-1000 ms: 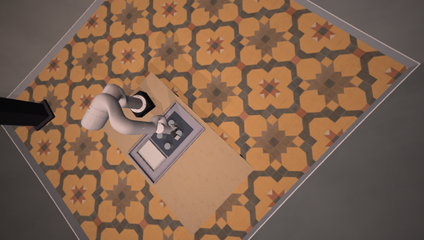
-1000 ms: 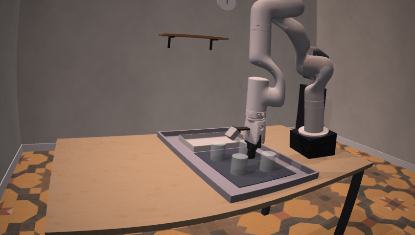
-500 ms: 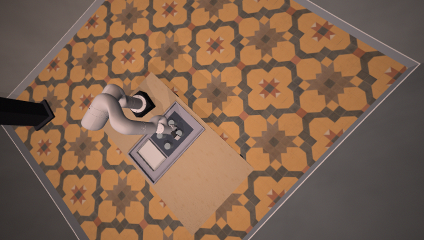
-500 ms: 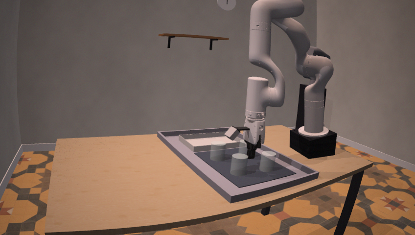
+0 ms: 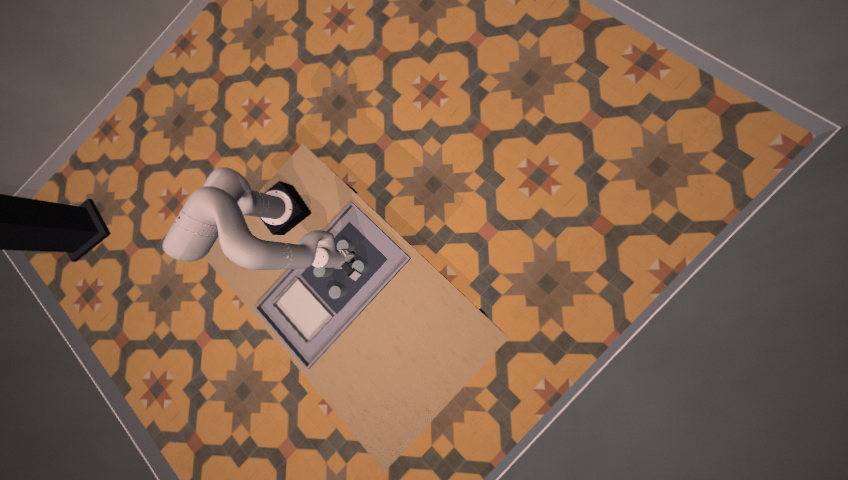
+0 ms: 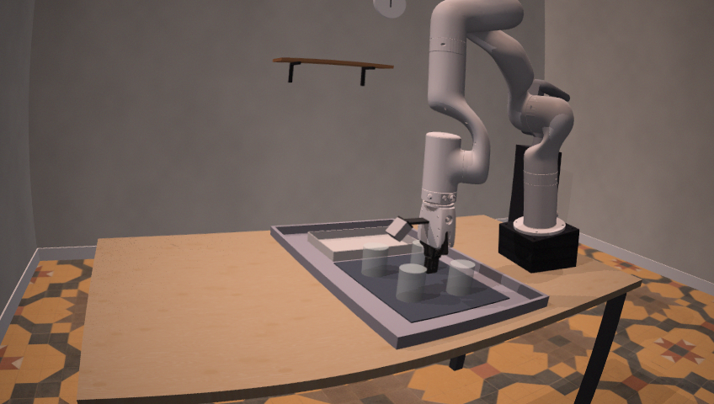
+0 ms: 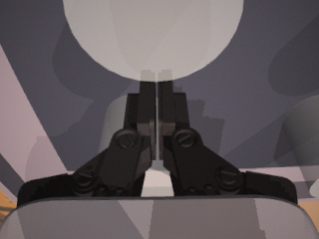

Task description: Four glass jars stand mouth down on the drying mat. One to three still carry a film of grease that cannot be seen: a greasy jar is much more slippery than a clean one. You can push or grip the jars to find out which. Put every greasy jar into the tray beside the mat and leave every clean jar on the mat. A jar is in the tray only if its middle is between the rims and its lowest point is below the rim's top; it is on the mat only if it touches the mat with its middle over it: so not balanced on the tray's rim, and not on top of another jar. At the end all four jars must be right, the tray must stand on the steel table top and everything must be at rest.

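Four clear glass jars stand mouth down on the dark drying mat (image 6: 450, 306) (image 5: 373, 252). In the exterior view they are the left jar (image 6: 375, 260), the front jar (image 6: 410, 283), the right jar (image 6: 460, 278) (image 5: 343, 245) and a back jar (image 6: 417, 247) partly hidden behind my gripper. My gripper (image 6: 430, 268) (image 5: 347, 260) (image 7: 157, 90) is shut and empty. It is low over the mat among the jars. In the wrist view its tips are right at the edge of the front jar. The pale tray (image 6: 345, 245) (image 5: 303, 309) beside the mat holds no jar.
Mat and tray lie on the rimmed steel table top (image 6: 401, 340) (image 5: 309, 356), which rests on a wooden table (image 6: 200, 300). The robot's black base (image 6: 538, 245) stands at the back right. The wrist camera box (image 6: 399, 227) sticks out to the gripper's left.
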Robot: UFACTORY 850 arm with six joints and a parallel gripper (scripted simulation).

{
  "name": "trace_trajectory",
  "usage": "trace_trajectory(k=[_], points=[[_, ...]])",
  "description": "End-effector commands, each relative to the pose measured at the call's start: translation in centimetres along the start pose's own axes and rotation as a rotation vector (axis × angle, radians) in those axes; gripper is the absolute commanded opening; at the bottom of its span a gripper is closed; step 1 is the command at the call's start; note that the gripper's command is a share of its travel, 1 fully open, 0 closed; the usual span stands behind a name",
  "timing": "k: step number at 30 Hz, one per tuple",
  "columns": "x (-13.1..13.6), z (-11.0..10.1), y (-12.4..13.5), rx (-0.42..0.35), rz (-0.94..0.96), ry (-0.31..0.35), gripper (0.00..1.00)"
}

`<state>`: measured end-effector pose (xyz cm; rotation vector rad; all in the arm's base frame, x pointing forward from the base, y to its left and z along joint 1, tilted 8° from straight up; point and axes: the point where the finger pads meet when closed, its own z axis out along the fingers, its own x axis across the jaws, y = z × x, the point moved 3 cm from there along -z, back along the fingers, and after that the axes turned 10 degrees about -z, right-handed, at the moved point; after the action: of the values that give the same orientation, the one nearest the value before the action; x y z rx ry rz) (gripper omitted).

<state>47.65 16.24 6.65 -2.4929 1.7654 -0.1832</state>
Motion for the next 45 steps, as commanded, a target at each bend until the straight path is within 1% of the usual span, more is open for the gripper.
trace_trajectory(k=[1, 45], points=[[0.01, -0.05, -0.12, 0.001, 0.000, 0.000, 0.00], [0.09, -0.14, -0.61, 0.001, 0.000, 0.000, 0.00]])
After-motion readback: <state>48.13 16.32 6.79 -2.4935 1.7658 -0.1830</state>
